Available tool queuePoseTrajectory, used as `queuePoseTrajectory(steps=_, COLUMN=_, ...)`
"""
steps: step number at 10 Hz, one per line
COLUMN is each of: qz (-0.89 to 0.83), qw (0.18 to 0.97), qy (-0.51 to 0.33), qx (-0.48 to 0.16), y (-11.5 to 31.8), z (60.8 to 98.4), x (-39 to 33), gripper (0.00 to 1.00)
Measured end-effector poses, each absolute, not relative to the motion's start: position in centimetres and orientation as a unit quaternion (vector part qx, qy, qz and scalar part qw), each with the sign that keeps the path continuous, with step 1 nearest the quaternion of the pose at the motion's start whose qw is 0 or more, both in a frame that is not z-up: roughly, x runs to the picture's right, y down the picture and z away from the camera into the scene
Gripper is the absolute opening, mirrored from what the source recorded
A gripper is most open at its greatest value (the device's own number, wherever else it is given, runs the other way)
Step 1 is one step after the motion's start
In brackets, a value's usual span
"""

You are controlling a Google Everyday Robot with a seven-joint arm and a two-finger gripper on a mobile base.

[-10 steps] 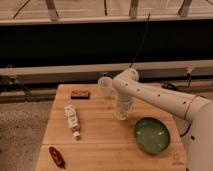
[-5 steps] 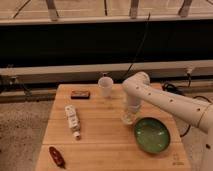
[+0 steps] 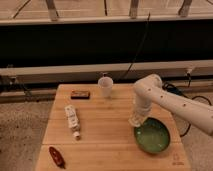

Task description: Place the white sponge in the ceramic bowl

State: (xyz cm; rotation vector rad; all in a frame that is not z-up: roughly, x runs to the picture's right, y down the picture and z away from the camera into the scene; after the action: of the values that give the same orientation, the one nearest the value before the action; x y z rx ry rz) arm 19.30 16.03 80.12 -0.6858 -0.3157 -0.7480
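Single camera view of a wooden table (image 3: 100, 135) at the transport stage of the task. The arm (image 3: 170, 102) is shown reaching in from the right, its wrist turned downward so that the gripper (image 3: 136, 121) hangs at the far-left rim of the ceramic bowl (image 3: 152, 136). Over the preceding second the gripper has been carried from a position near the white cup (image 3: 105, 86), at the far middle of the table, rightward and nearward to the bowl's edge. A pale mass is seen at the gripper's tip; it is judged to be the white sponge (image 3: 135, 121), since no sponge is seen lying elsewhere on the table, though it cannot be separated clearly from the gripper itself. Whether the jaws are pinching it or spread cannot be told. The bowl's interior appears empty, so the placement is judged not yet complete; a short further travel over the bowl and a release would be required. Unrelated items are left on the table: a white bottle (image 3: 73, 119) at left centre, a dark flat object (image 3: 80, 94) at far left, and a red object (image 3: 56, 156) at the near left.
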Motion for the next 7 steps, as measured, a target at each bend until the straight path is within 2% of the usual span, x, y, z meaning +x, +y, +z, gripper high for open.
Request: queuePoseTrajectory(steps=7, qz=-0.360, qw=0.860, qy=-0.157, qx=-0.325, y=16.9, z=78.9, x=21.2, gripper=0.00)
